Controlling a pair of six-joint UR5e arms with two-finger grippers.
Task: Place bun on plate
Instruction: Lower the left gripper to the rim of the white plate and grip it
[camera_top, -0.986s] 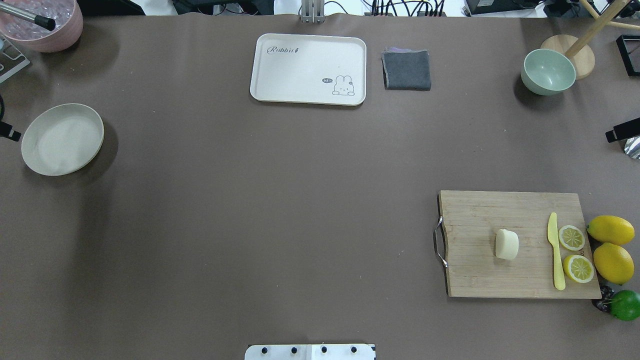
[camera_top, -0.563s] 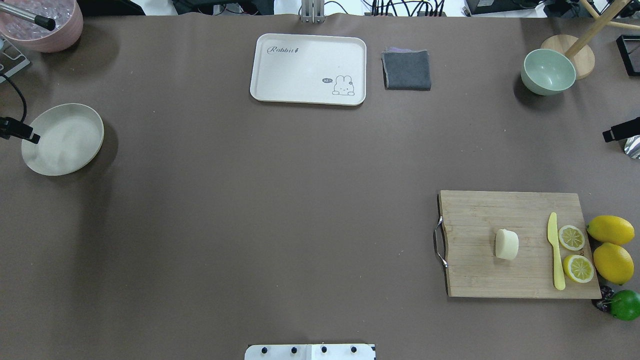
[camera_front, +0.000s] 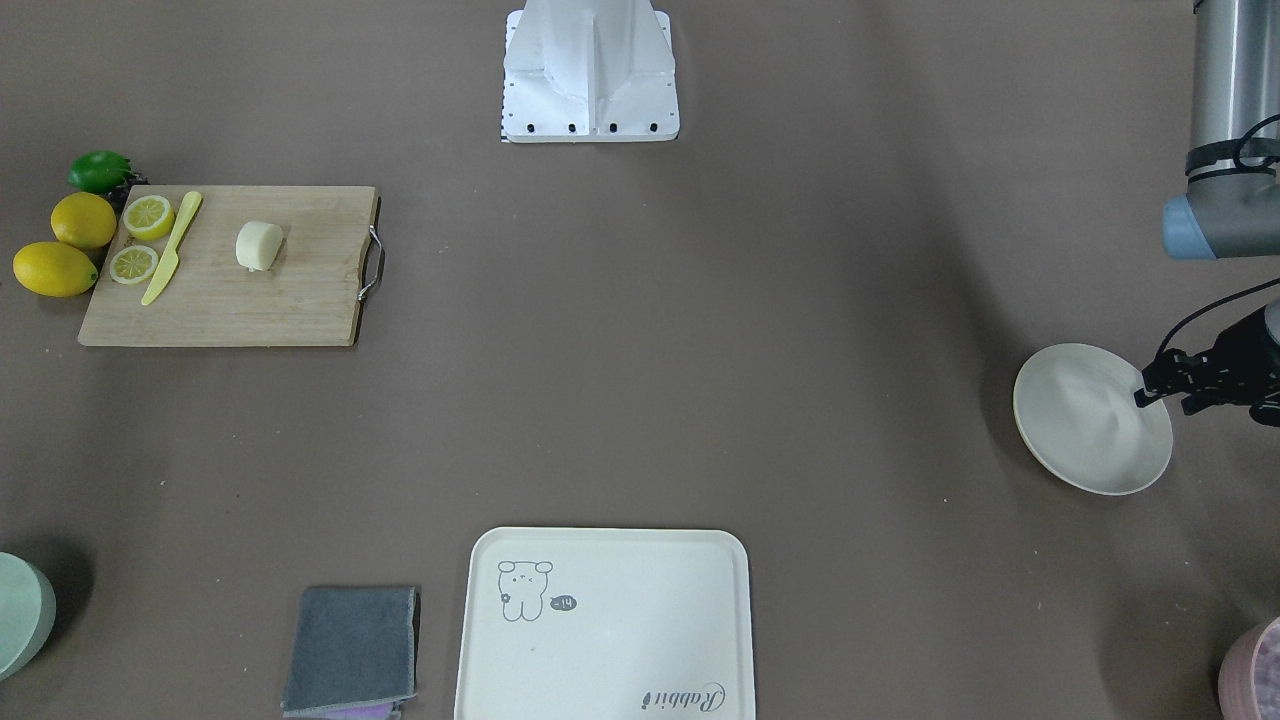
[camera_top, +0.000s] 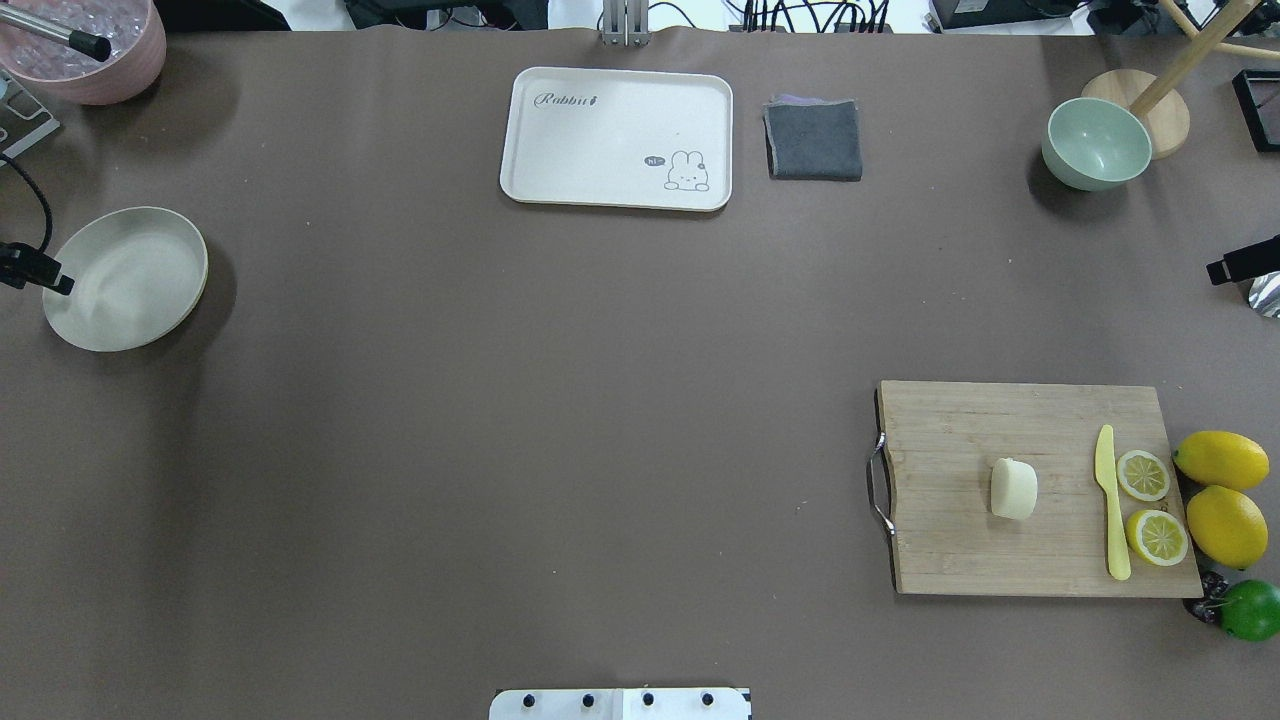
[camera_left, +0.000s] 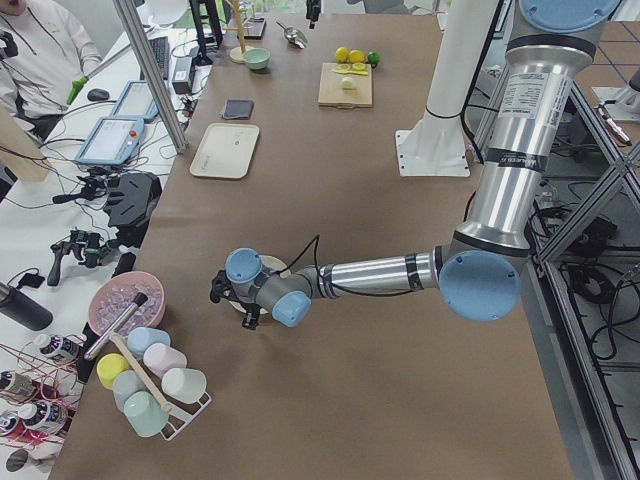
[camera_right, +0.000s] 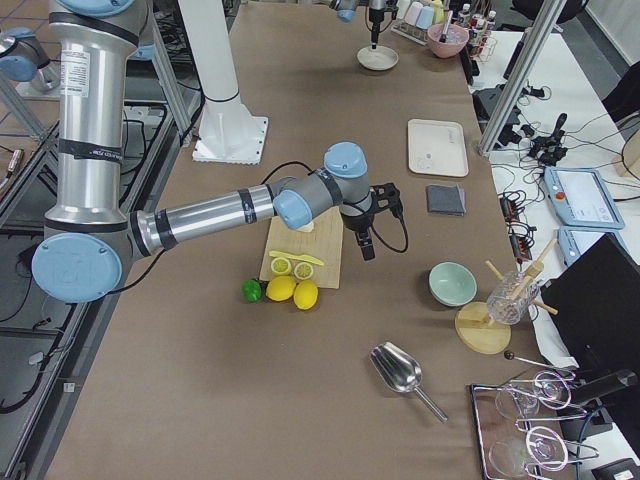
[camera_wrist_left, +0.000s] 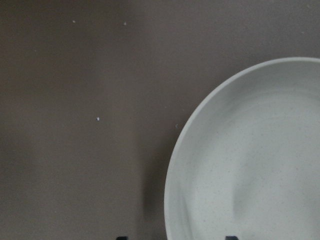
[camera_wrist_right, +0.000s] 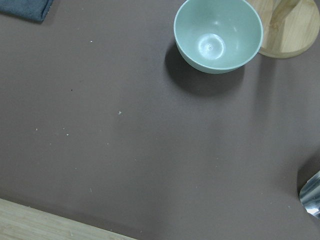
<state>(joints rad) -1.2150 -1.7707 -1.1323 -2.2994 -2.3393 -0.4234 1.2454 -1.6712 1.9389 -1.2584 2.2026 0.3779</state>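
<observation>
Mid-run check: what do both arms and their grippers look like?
The left arm and right arm are silver cylindrical tubes with pale-blue round joint caps and black bands. The left gripper and right gripper are black, each with a looping black cable.

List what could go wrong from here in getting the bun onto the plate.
The left gripper hangs at the plate's rim; a small drop could tip or shove it.
The bun sits on the cutting board across the table from the plate: a long carry, where it might slip.
The knife lies near the bun; a wide approach might bump it.
</observation>
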